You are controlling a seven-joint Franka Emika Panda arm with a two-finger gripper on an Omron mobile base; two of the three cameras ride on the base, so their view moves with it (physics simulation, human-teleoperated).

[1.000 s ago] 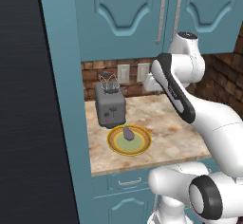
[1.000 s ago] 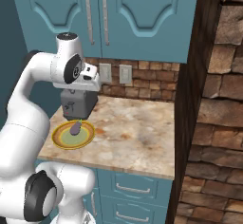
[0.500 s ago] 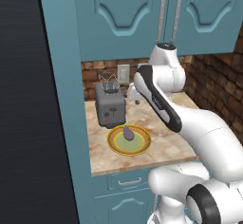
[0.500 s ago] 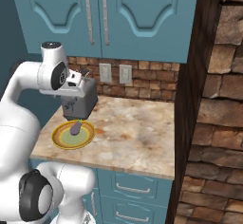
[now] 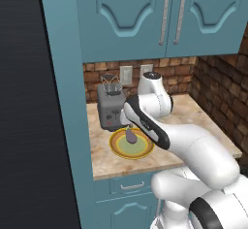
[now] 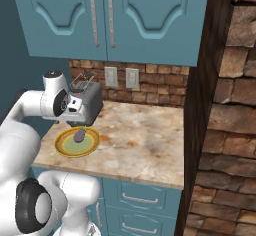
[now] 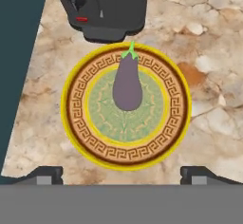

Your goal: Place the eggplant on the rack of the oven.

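— Gripper status?
— Jaws spread wide, nothing held, hanging over the plate.
— Eggplant?
— Straight below, between the fingertips' line and the toaster, lying on the plate, stem toward the toaster.
— Plate on?
— Marbled counter.

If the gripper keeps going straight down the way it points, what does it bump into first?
Probably the yellow-rimmed green plate, just beside the small dark purple eggplant lying on it, though depth is hard to judge.

Toaster top cut by hand view edge; arm hides part of plate in left base view.
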